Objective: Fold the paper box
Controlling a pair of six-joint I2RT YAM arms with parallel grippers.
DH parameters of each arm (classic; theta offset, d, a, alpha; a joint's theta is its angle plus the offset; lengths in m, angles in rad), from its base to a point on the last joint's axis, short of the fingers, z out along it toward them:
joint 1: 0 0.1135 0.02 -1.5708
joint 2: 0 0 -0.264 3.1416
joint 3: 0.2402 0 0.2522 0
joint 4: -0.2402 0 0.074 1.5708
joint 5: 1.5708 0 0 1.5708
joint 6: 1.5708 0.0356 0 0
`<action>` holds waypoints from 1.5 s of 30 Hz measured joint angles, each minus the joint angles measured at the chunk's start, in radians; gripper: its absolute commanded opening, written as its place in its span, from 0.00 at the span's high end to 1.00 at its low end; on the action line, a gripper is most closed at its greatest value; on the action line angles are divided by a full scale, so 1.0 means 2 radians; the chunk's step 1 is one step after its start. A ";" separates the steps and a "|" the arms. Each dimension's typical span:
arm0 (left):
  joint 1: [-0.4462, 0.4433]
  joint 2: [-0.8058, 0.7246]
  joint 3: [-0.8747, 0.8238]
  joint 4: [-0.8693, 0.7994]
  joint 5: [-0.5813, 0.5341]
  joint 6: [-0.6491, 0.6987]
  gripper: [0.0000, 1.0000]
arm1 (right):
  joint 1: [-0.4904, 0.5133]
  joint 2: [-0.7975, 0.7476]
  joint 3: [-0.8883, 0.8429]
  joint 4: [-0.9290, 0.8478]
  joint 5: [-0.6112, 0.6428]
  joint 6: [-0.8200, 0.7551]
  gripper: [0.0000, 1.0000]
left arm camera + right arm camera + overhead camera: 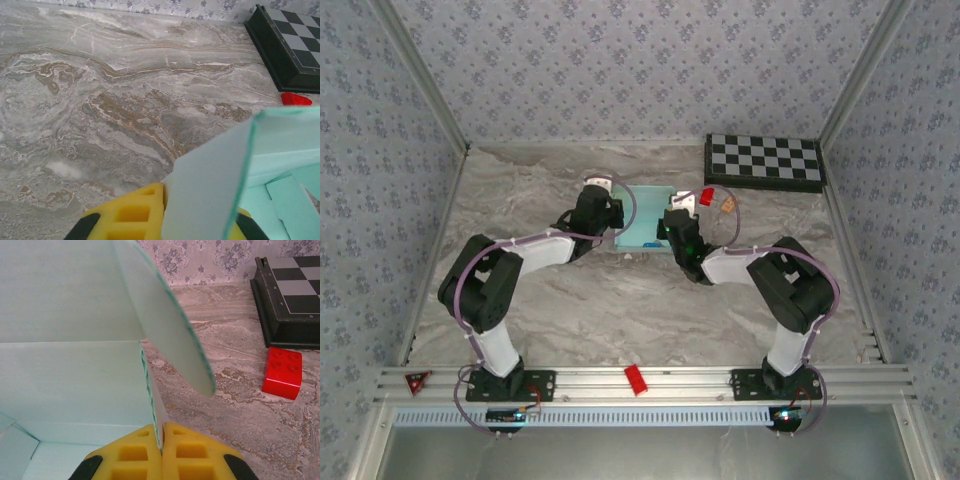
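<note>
At mid-table, I see the left gripper (192, 220) clenched on one side wall of the paper box (645, 212), the right gripper (162, 450) clenched on the opposite wall (red block (282, 372) nearby).

A checkerboard (764, 162) lies on the marble tabletop (620, 310); a red brick (282, 372) sits just off its near left corner.

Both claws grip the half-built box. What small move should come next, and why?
Probably the right claw should let go and nudge the rounded flap inward: it splays out from the paper box, whose walls already stand, while the left claw, shut on the box's other side, can steady it.
</note>
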 measured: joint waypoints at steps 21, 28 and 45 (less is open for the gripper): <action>-0.017 0.010 0.007 0.010 -0.056 0.002 0.92 | 0.003 0.013 0.010 0.007 0.008 0.017 0.95; -0.020 0.013 0.001 0.026 -0.065 0.001 0.90 | 0.002 0.013 0.010 0.005 0.007 0.024 0.96; -0.033 0.013 -0.033 0.079 -0.085 -0.012 0.86 | 0.010 0.023 0.001 0.027 0.021 0.041 0.96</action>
